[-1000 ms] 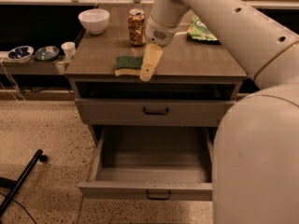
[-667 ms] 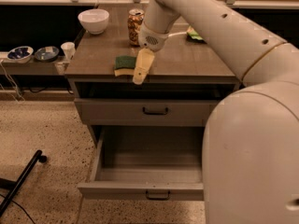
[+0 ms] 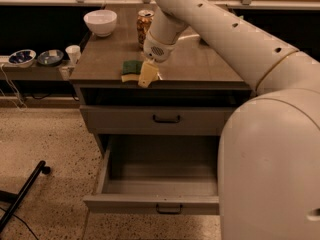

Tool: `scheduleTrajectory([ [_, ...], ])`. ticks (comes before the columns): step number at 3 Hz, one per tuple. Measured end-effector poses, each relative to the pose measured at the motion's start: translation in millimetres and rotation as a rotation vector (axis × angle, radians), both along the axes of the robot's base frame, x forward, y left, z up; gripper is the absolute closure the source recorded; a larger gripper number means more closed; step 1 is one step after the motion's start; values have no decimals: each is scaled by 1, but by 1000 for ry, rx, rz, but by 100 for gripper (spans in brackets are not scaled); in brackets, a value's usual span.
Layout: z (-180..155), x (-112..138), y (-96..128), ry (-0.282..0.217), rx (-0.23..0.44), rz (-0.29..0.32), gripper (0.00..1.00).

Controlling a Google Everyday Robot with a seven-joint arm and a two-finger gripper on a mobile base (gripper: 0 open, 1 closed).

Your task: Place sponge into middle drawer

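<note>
Your end effector (image 3: 147,75), its grip and opening impossible to tell, hangs just beside the sponge (image 3: 130,70) at the front edge of the tabletop (image 3: 100,59), where a glancing push could knock it past the open middle drawer (image 3: 150,202).

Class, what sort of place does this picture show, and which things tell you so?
Probably an office kitchenette: a cabinet counter holds a white bowl, a drinks can and a sponge. The gripper is beside the sponge at the counter's front edge.

arm (image 3: 215,29): white, rounded, dark holes | hand (image 3: 146,77): pale yellow, at countertop (image 3: 200,69) edge
</note>
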State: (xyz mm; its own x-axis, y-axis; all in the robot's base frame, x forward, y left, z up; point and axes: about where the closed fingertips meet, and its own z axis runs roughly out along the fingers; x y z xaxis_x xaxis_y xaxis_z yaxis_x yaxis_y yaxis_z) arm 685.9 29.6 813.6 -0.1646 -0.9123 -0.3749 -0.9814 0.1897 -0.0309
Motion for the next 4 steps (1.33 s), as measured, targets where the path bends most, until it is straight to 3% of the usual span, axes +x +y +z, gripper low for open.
scheduleTrajectory([
  [2, 11, 0, 0, 0, 1, 0, 96],
  [3, 54, -31, 1, -84, 105, 50, 100],
  [4, 115, -97, 12, -244, 243, 122, 100],
])
